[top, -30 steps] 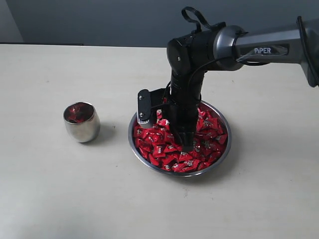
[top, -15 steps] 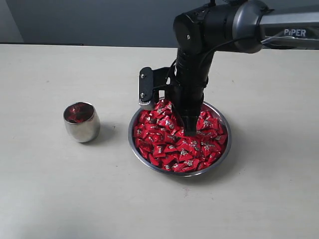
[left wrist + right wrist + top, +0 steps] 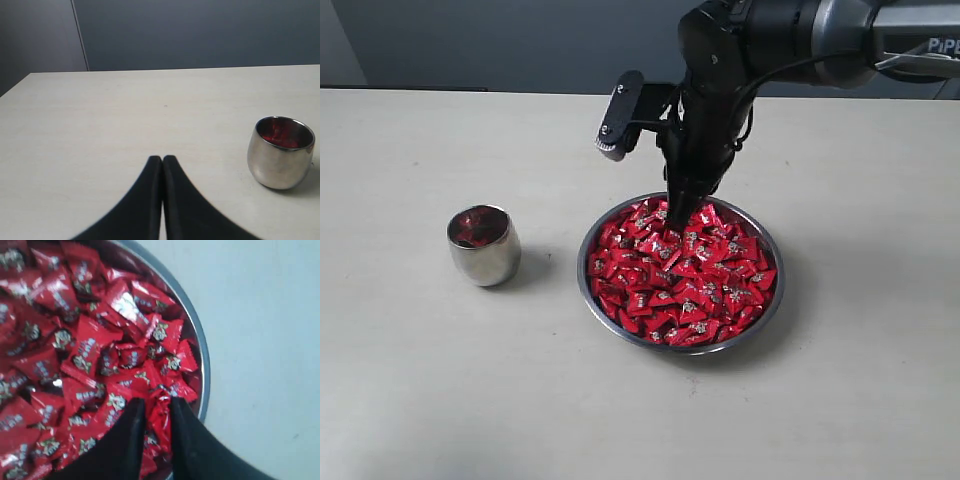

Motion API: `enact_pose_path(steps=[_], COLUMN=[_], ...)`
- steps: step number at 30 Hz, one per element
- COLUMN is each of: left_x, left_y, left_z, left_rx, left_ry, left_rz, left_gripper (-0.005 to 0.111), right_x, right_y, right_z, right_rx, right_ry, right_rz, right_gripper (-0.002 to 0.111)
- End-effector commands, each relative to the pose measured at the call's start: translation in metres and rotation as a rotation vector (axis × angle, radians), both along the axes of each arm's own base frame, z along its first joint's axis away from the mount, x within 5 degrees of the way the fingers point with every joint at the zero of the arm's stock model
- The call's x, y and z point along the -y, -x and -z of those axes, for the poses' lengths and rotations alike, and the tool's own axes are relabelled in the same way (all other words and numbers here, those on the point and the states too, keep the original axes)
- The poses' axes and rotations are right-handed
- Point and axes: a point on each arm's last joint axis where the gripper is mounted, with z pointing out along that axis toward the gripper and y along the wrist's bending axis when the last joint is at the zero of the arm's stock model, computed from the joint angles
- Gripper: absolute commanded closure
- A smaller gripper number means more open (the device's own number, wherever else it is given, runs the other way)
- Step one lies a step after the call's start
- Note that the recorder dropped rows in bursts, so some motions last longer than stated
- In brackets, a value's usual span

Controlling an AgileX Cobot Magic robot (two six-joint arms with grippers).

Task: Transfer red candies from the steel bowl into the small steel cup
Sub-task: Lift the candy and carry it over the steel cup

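Observation:
The steel bowl [image 3: 779, 290] sits mid-table, heaped with red candies [image 3: 685, 285]. My right gripper [image 3: 677, 220] hangs just above the far side of the heap, fingers pointing down. In the right wrist view this gripper [image 3: 157, 402] is shut on one red candy [image 3: 159, 417], over the candies [image 3: 75, 340] near the bowl's rim [image 3: 197, 340]. The small steel cup [image 3: 483, 245] stands upright left of the bowl, with red showing inside. My left gripper [image 3: 162, 160] is shut and empty, held well above bare table, with the cup [image 3: 281, 152] off to one side of it.
A pale table [image 3: 420, 380] carries everything, with a dark wall behind. The right arm's black wrist camera mount [image 3: 618, 118] sticks out toward the cup side, above the bowl's far rim.
My right gripper has risen out of the candy heap and shifted toward the bowl's far side, carrying a candy. The cup and bowl have not moved.

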Motion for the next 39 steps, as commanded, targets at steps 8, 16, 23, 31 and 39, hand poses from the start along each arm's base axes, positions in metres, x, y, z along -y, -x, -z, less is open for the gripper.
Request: enact_pose_path(steps=[8,16,23,31,39], left_x=[0.000,0.000,0.000,0.000,0.000], left_y=[0.000,0.000,0.000,0.000,0.000], left_z=[0.001,0.001,0.001,0.001,0.001], left_rx=[0.003,0.003,0.003,0.003,0.003], left_ry=[0.001,0.001,0.001,0.001,0.001], left_rz=[-0.001,-0.001,-0.001,-0.001,-0.001], left_gripper=[0.106,0.106,0.106,0.106,0.106], right_x=[-0.021,-0.061,-0.106,-0.139,-0.147], right_y=[-0.008,-0.030,-0.042,-0.016,-0.002], right_z=[-0.018,-0.050,-0.037,-0.012,-0.004], right_rx=[0.040,-0.029,-0.266,-0.364,-0.402], right_ry=[-0.312,-0.568,-0.730,-0.715,-0.665], right_rz=[0.135,0.202,0.183,0.107,0.070], right_gripper=[0.109,0.109,0.109,0.109,0.109])
